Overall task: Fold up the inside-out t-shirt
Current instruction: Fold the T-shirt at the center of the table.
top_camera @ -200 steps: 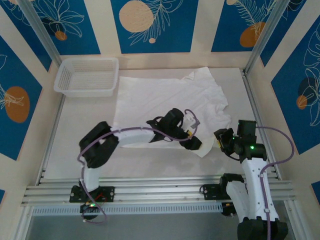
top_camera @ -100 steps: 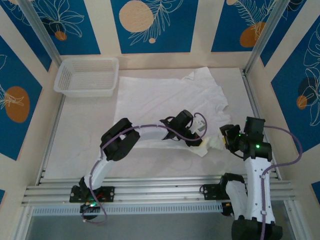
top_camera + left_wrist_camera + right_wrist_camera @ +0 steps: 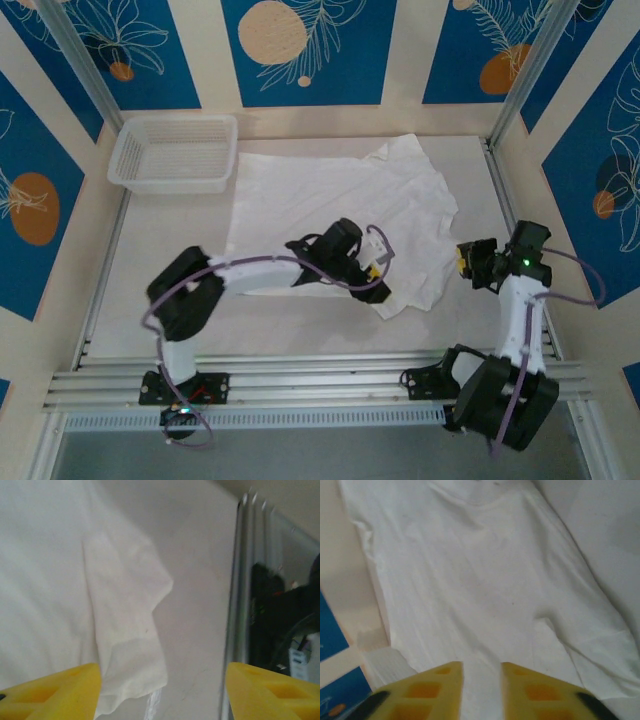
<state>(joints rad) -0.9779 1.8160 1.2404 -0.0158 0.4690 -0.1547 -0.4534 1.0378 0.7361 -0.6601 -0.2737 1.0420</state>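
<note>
Two arms reach over a pale table [image 3: 160, 260] where the inside-out t-shirt [image 3: 320, 190] lies spread flat, right of centre, with its neck opening toward the right side. The cloth is plain white in the top view and in both wrist views. A white mesh basket [image 3: 170, 183] stands at the far left corner, just beside the shirt's far left edge.

The left gripper [image 3: 377, 287] hangs over the shirt's near right part. From its wrist camera, the left gripper [image 3: 160, 692] has its yellow fingertips [image 3: 55, 690] far apart with nothing between them. Beneath it a sleeve of the t-shirt [image 3: 125, 630] lies on the table [image 3: 200, 580], with a metal rail [image 3: 240, 580] to its right.

The right gripper [image 3: 465, 262] is raised just off the shirt's right edge, above bare table. In its wrist view, the right gripper [image 3: 482, 690] has its yellow fingers [image 3: 440, 690] drawn nearly together, with a narrow gap between them and nothing held. The t-shirt [image 3: 485, 580] lies well below.

Blue wall panels [image 3: 300, 50] carry orange discs and white leaf outlines.
</note>
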